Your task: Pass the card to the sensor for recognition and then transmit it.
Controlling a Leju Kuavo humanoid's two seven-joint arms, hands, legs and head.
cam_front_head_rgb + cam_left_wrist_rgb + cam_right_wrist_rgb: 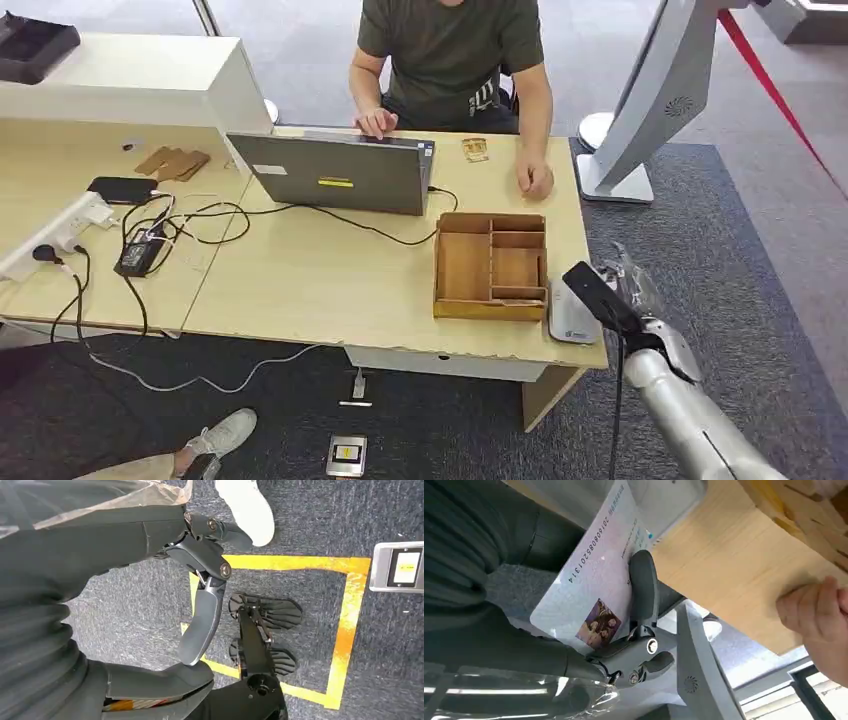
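Beside sensor (573, 318), right hand (574, 645) pinching card (594, 587)

Card (594, 585) printed with the number 2016080852O1314 along one edge, other small print unreadable

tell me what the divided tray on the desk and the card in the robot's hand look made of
Tray: looks like wood, matte honey-brown, with visible grain and thin slat dividers.
Card: looks like smooth plastic or laminate, pale with a slight sheen, printed digits and a small photo. The right hand holds it.
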